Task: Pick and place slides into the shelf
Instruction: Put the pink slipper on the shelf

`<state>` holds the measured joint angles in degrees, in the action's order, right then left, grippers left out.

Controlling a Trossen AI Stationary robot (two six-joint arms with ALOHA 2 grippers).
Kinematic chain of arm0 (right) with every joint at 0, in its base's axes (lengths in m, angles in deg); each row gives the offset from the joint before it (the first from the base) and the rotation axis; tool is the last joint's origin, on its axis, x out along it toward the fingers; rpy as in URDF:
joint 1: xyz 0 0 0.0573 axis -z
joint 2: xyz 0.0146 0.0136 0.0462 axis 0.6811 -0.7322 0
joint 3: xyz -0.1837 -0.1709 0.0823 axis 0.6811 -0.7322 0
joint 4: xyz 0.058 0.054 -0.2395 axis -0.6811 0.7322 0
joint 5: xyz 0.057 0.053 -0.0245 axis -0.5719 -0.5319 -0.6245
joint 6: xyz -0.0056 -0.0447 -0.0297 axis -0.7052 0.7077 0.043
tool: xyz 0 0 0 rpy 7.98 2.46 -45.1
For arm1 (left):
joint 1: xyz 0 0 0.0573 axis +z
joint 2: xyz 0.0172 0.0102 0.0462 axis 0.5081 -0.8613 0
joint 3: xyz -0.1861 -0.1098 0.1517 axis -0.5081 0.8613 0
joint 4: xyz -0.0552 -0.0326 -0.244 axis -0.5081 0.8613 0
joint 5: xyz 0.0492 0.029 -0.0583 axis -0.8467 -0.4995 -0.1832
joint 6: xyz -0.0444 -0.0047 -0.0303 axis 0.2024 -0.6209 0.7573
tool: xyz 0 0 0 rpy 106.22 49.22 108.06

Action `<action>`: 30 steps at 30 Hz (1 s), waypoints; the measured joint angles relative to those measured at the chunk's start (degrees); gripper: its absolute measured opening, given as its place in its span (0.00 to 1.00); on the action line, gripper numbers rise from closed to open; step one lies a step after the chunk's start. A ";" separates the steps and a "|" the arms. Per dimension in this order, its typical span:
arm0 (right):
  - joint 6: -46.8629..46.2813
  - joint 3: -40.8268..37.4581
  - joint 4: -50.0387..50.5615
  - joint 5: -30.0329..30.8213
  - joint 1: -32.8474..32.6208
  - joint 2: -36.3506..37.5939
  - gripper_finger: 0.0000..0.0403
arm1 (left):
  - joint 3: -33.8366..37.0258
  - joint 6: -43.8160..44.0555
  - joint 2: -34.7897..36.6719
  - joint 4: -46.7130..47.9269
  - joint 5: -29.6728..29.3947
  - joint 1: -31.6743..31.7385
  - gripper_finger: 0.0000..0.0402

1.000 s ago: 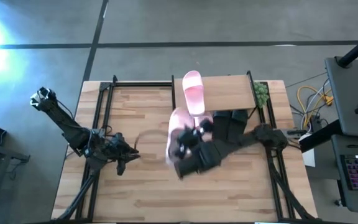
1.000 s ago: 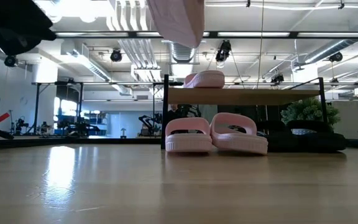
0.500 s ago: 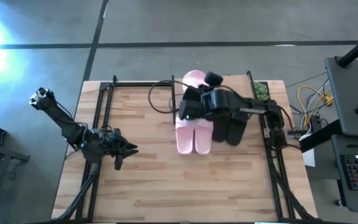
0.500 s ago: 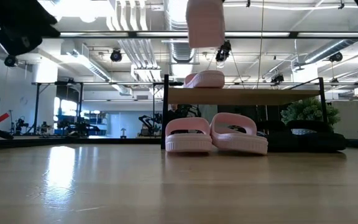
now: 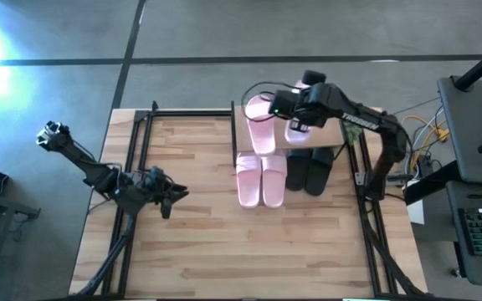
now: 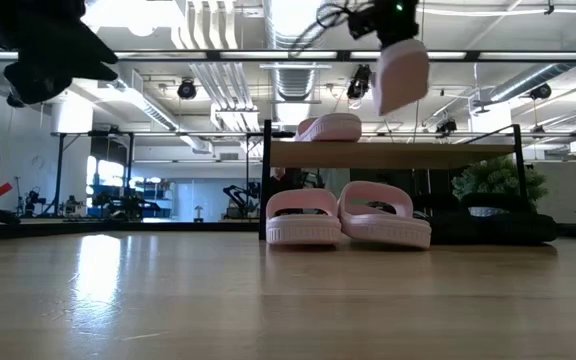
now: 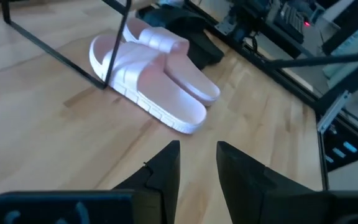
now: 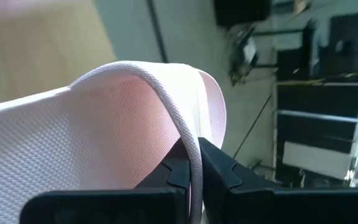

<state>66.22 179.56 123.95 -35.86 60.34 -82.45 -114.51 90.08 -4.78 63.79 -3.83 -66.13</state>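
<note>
Nearest the table's left edge, well clear of the shelf (image 5: 308,125), the left gripper (image 5: 170,196) hovers over bare wood with its two fingers (image 7: 166,168) a narrow gap apart, holding nothing. Under the shelf's front edge stand two pink slides (image 5: 260,178) side by side, with two black slides (image 5: 308,171) beside them on the plant's (image 5: 352,125) side. On the shelf's top board lies one pink slide (image 5: 260,130). Above that board, beside the lying slide, the right gripper (image 5: 295,113) is clamped on a fourth pink slide (image 6: 400,75), held tilted in the air, clear of the board.
</note>
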 joint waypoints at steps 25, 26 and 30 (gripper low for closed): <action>24.64 -30.93 -36.95 -9.64 6.99 10.10 0.03 | -0.15 -14.55 -4.13 -20.87 1.75 9.48 0.22; 25.46 -31.12 -37.51 -10.32 7.06 10.10 0.03 | -0.15 -14.55 -4.33 -20.95 1.74 9.81 0.22; 28.97 -33.41 -38.10 -11.33 7.73 10.18 0.03 | -0.15 -14.55 -5.05 -20.94 1.73 11.00 0.22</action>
<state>95.19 146.16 85.85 -47.18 68.07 -72.27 -114.66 75.54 -9.83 42.85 -2.09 -55.13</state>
